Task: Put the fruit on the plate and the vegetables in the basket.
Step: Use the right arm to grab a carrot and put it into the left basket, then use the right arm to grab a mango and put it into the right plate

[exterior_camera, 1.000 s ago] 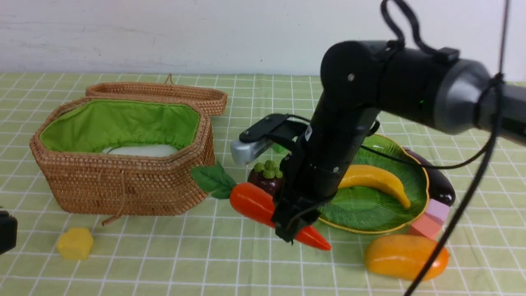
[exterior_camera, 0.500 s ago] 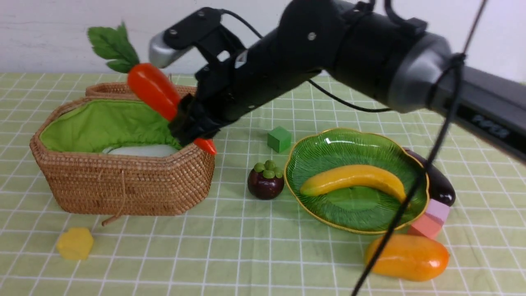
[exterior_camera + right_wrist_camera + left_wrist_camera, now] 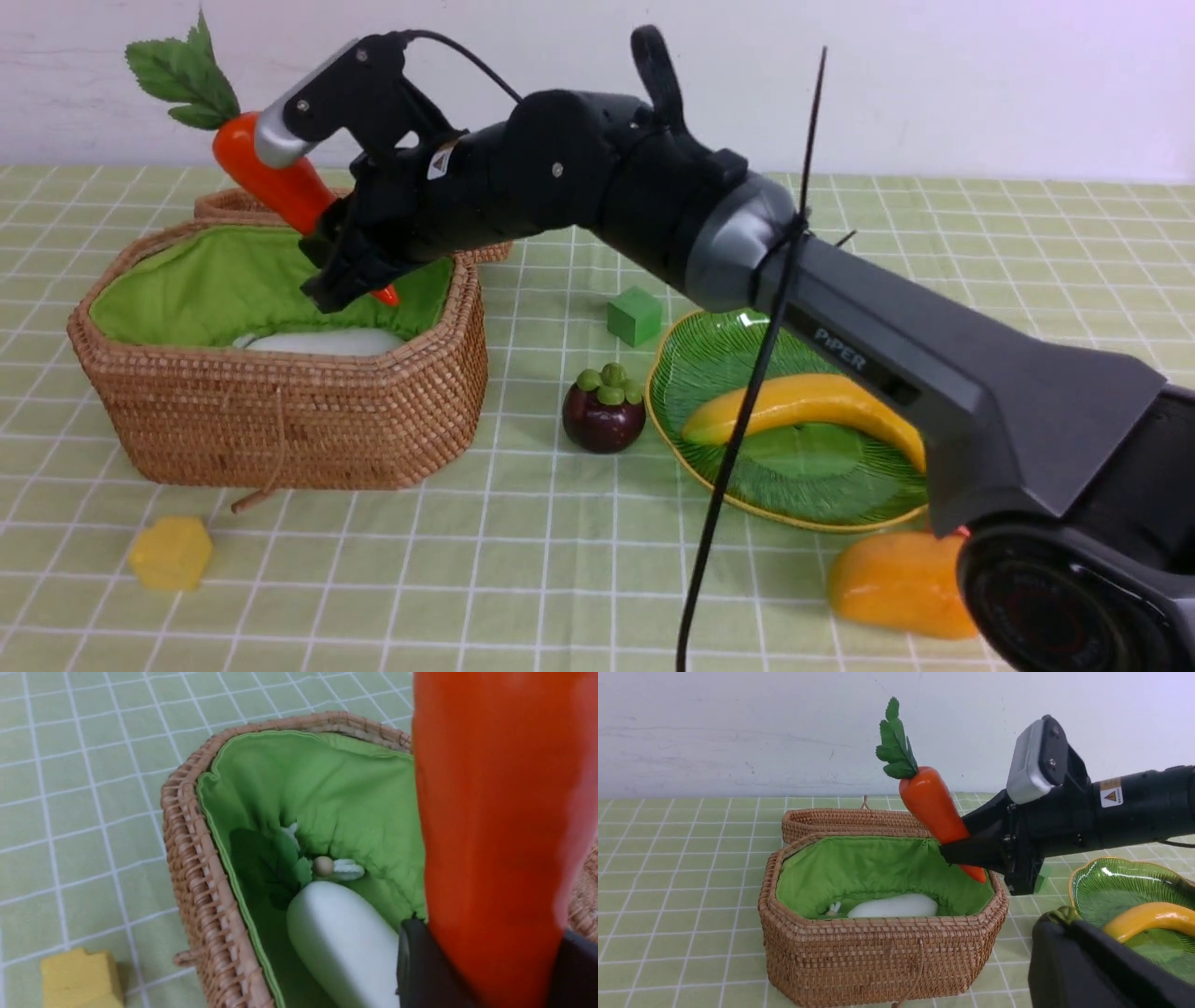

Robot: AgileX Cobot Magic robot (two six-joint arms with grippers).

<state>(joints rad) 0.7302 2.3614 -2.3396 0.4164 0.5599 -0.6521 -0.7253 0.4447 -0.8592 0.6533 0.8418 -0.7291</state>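
My right gripper [image 3: 350,271] is shut on the lower part of the orange-red carrot [image 3: 271,177], which hangs tilted, leaf up, over the open wicker basket [image 3: 280,401]. A white radish [image 3: 317,342] lies inside on the green lining. The right wrist view shows the carrot [image 3: 490,835] between black fingers [image 3: 416,961], above the radish [image 3: 345,942]. A banana [image 3: 812,401] lies on the green plate [image 3: 822,490]. The mangosteen [image 3: 604,418] stands on the cloth between basket and plate. The mango [image 3: 887,583] lies in front of the plate. My left gripper [image 3: 1059,942] is shut and empty, high at the near side.
The basket lid [image 3: 850,821] lies open behind the basket. A yellow foam block [image 3: 171,553] sits in front of the basket's left end, and a green cube [image 3: 635,315] lies beyond the mangosteen. The right arm [image 3: 840,336] stretches across over the plate.
The right gripper lifted the carrot off the cloth beside the plate and carried it up and left to above the basket. The rest has not moved.
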